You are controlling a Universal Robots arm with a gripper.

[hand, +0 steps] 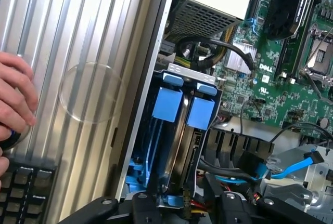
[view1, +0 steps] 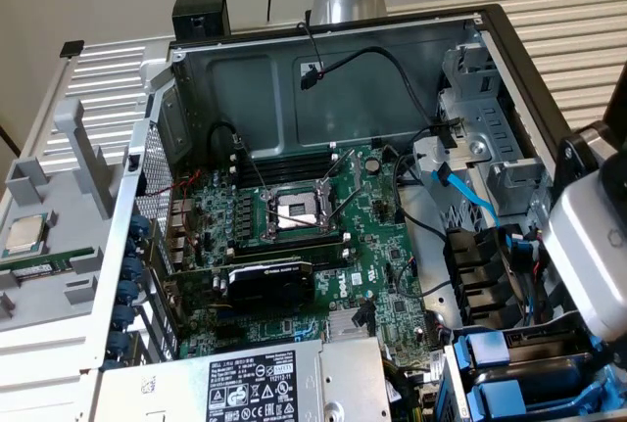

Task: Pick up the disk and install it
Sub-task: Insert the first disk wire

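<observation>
Exterior view: open case (view1: 323,45) holds board (view1: 377,236), graphics card (view1: 269,285), and power box (view1: 265,383) at near edge. Bay (view1: 453,363) sits in case corner at exterior view's right, beside power box, with blue carriers (view1: 487,351) inside. Arm (view1: 588,246) hangs over bay. Chip (view1: 24,234) lies in tray (view1: 59,290) outside case.

Wrist view: bay (hand: 192,71) holds two carriers side by side. Disk (hand: 179,141) stands on edge inside, silver flank between blue rails. Gripper (hand: 184,206) is released, fingers (hand: 141,203) spread either side of bay's near end, clamping nothing. Hand (hand: 15,99) is near keyboard (hand: 21,187), outside case.
</observation>
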